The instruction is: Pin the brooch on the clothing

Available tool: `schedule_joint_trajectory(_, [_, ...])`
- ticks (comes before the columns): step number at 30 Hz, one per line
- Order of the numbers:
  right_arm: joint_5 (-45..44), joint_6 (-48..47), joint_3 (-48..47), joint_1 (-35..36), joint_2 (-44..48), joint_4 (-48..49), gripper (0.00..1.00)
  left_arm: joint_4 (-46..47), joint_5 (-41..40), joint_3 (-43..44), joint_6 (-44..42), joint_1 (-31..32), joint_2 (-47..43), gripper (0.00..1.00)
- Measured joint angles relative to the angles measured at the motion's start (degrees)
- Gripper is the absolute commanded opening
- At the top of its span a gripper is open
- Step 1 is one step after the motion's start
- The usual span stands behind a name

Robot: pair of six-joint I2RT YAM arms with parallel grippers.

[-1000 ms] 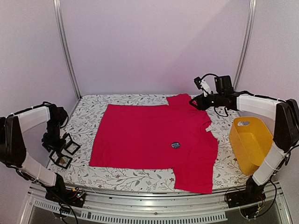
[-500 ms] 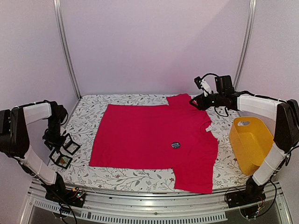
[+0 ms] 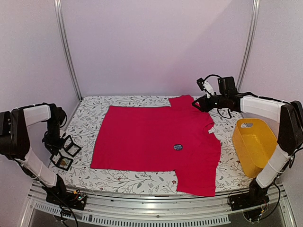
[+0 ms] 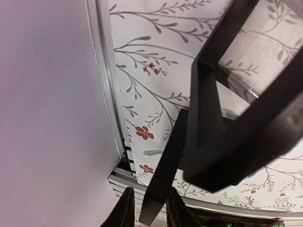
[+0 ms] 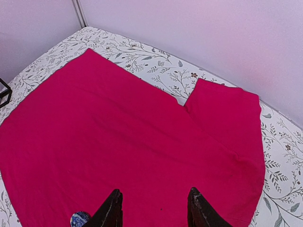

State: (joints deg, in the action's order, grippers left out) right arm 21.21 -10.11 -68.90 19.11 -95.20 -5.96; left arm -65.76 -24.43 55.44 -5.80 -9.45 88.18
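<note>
Floral tablecloth (image 3: pixel 123 101) carries the red T-shirt (image 3: pixel 142 137) spread flat with the brooch (image 3: pixel 178 147) already on its front, while the right gripper (image 5: pixel 155 196) hovers spread and empty by the far sleeve and the left gripper (image 4: pixel 150 198) is part open by the black frames, so probably only backing away remains.

The table (image 3: pixel 87 118) is covered by a floral cloth (image 3: pixel 132 178); a red shirt (image 3: pixel 142 137) lies spread flat across its middle; a yellow bin (image 3: pixel 253 146) stands near the right edge; black square frames (image 3: pixel 66 151) sit by the left edge.

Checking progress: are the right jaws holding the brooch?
No, the brooch lies on the red T-shirt, while the right jaws stand open and empty.
</note>
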Motion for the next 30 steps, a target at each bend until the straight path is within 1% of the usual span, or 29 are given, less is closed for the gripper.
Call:
schedule_joint_trajectory(3, [-0.1,-0.1,0.0,0.0,0.0,0.0,0.45,0.4,0.9,0.0,0.0,0.0,0.0,0.19])
schedule_joint_trajectory(7, [-0.6,-0.3,0.0,0.0,0.0,0.0,0.45,0.5,2.4,0.0,-0.2,-0.1,0.0,0.12])
schedule_joint_trajectory(9, [-0.9,-0.3,0.0,0.0,0.0,0.0,0.45,0.5,3.4,0.0,-0.3,-0.1,-0.2,0.1])
schedule_joint_trajectory(15, [-1.3,-0.5,0.0,0.0,0.0,0.0,0.46,0.7,5.9,-1.1,-0.2,-0.1,-2.9,0.11])
schedule_joint_trajectory(20, [-1.4,-0.9,0.0,0.0,0.0,0.0,0.46,0.8,6.6,-2.2,-0.2,-0.1,-4.0,0.15])
schedule_joint_trajectory(24, [-1.4,-1.2,0.0,0.0,0.0,0.0,0.46,0.9,6.9,-3.2,-0.2,0.1,-4.0,0.16])
schedule_joint_trajectory(26, [-1.4,-1.3,0.0,0.0,0.0,0.0,0.46,1.0,6.9,-3.6,-0.2,0.1,-4.0,0.14])
schedule_joint_trajectory(30, [-1.4,-1.3,0.0,0.0,0.0,0.0,0.46,1.1,7.1,-4.0,-0.2,0.3,-4.0,0.09])
